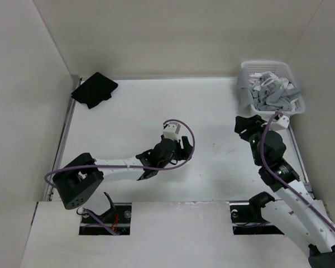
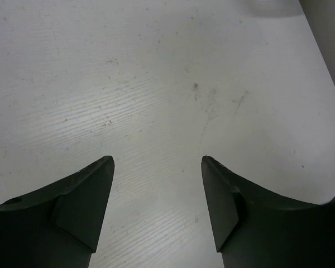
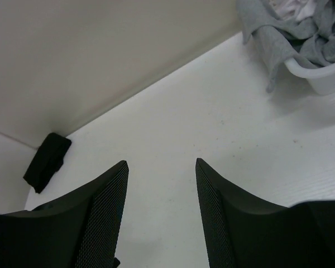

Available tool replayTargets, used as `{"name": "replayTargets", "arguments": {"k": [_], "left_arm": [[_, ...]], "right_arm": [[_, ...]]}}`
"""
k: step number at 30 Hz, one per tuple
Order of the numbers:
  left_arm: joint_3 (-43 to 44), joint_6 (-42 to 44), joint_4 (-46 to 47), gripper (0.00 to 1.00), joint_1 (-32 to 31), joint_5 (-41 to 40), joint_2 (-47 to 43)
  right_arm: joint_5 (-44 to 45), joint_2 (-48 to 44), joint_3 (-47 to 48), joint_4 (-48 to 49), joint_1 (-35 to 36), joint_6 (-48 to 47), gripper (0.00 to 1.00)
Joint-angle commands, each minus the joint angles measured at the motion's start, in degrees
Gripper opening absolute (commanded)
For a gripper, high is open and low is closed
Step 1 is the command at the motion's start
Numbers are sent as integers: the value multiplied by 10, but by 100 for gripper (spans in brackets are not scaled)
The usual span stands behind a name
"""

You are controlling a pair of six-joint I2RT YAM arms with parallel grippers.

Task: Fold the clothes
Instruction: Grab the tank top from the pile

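Left wrist view showed the left gripper [image 2: 156, 162] with its jaws wide apart and nothing between them, only bare white table [image 2: 156, 78] below. The right gripper [image 3: 162, 163] was spread less wide and equally empty, pointing across the table with the basket [image 3: 324, 72] off to its right. From above, the left arm reached to mid-table, while the right arm stood close to the basket in the far right corner. The grey top [image 3: 268, 39] appeared to be the knit fabric draped over the basket's left rim, tangled with the laundry pile [image 1: 273, 89]; its outline could not be made out. A black garment [image 1: 95, 89] lay in the far left corner, well apart from both arms. By my judgement the folding had not begun: the top had yet to be pulled out, laid flat, and folded.
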Motion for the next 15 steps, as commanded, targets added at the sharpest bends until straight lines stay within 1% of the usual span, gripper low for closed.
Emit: {"name": "replayTargets", "arguments": {"k": [1,2,3,4,5,6,8,9,10,12,13,14,15], "left_arm": [[-24,10,61,65,2,22,-10],[-22,10,61,65,6,26,-6],[-22,11,62,65,8,29,-5],[-26,13,67,65,9,27,-6],[-27,14,69,65,9,26,-7],[-31,17,75,65,7,24,-8],[-40,24,90,64,9,23,-12],[-46,25,99,63,9,21,-15],[-55,31,115,59,10,19,-21],[-65,39,133,52,10,16,-27],[-70,43,146,40,9,15,-29],[-72,45,152,35,8,15,-29],[-74,46,156,26,7,18,-28]], "right_arm": [[34,33,33,-59,0,5,53],[33,49,46,-58,-4,4,47],[33,56,52,-58,-7,2,44],[31,79,69,-58,-18,-10,35],[30,86,74,-58,-22,-14,32],[29,106,88,-58,-31,-25,25],[29,128,98,-57,-38,-29,18],[29,146,105,-53,-47,-31,13],[29,163,112,-48,-57,-34,8],[29,187,132,-49,-85,-36,3],[28,209,150,-51,-112,-37,2],[28,223,162,-52,-130,-38,2],[27,264,191,-51,-180,-38,2]]}}
